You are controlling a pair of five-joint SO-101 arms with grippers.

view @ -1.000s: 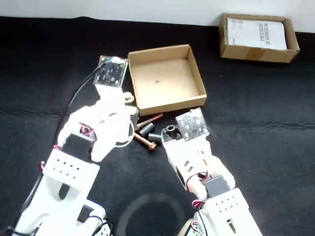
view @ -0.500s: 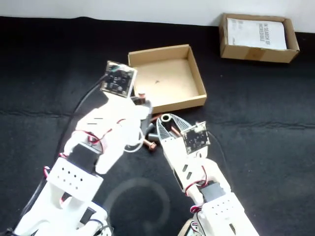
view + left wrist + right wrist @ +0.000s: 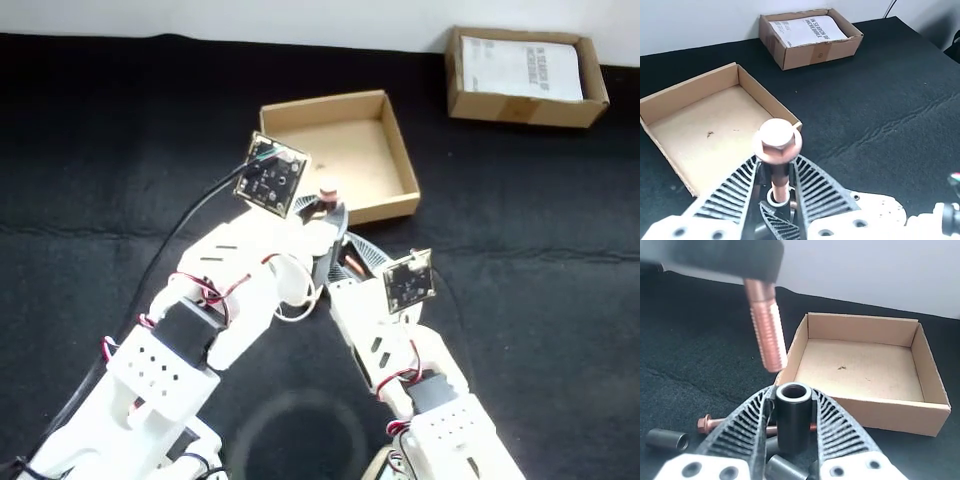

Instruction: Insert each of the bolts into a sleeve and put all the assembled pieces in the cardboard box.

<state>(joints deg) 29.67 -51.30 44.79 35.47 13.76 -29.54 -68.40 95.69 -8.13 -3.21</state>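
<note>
Here, the left gripper (image 3: 776, 161) clamped a copper bolt (image 3: 777, 141) head-up, its threaded tip just above the black sleeve (image 3: 793, 415) pinched upright in the right gripper (image 3: 793, 392), near the open cardboard box (image 3: 860, 360); a loose bolt (image 3: 707, 423) and spare sleeve (image 3: 667, 440) lay beneath.

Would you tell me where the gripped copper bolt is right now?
The bolt stands head-up in the left gripper, its threaded tip just above the sleeve held upright by the right gripper, beside the cardboard box.

From the right wrist, the bolt (image 3: 767, 330) has its head hidden behind the blurred left hand (image 3: 756, 267).
</note>
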